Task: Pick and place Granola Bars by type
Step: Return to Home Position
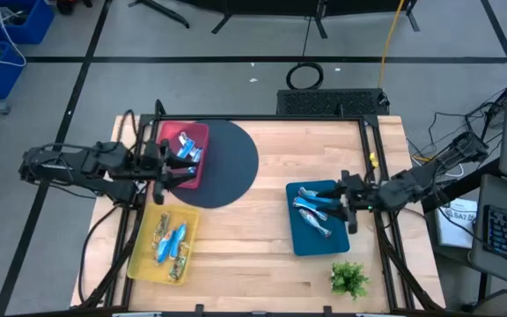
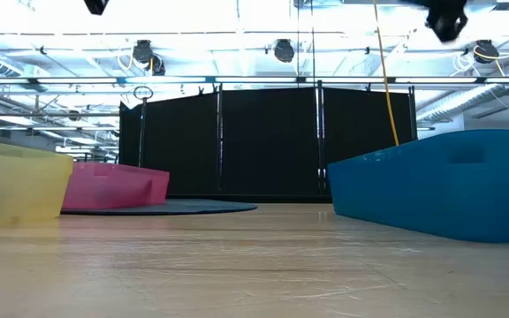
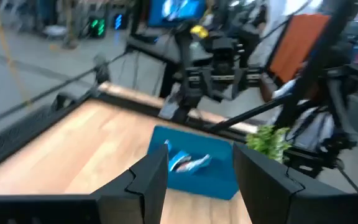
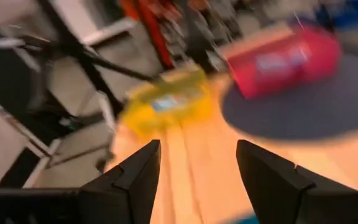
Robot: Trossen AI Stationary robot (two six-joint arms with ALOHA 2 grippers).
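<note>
The granola bars lie in three bins. Several blue-and-silver bars (image 1: 315, 210) rest in the blue bin (image 1: 306, 239), which also appears in the left wrist view as the blue bin (image 3: 197, 177) with bars (image 3: 188, 162). Blue-and-tan bars (image 1: 170, 239) fill the yellow bin (image 1: 141, 255). A few blue-and-white bars (image 1: 186, 150) sit in the red bin (image 1: 202, 134). My left gripper (image 1: 160, 171) hovers open and empty at the red bin's near left corner; its fingers (image 3: 197, 180) point across the table. My right gripper (image 1: 349, 204) is open and empty above the blue bin's right rim (image 4: 197, 174).
The red bin stands on a dark round mat (image 1: 236, 167). A small green plant (image 1: 349, 279) sits near the table's near right corner. Bare wood (image 1: 245, 255) lies between the yellow and blue bins. The low view shows the yellow bin (image 2: 16, 181), red bin (image 2: 113, 187) and blue bin (image 2: 440, 181).
</note>
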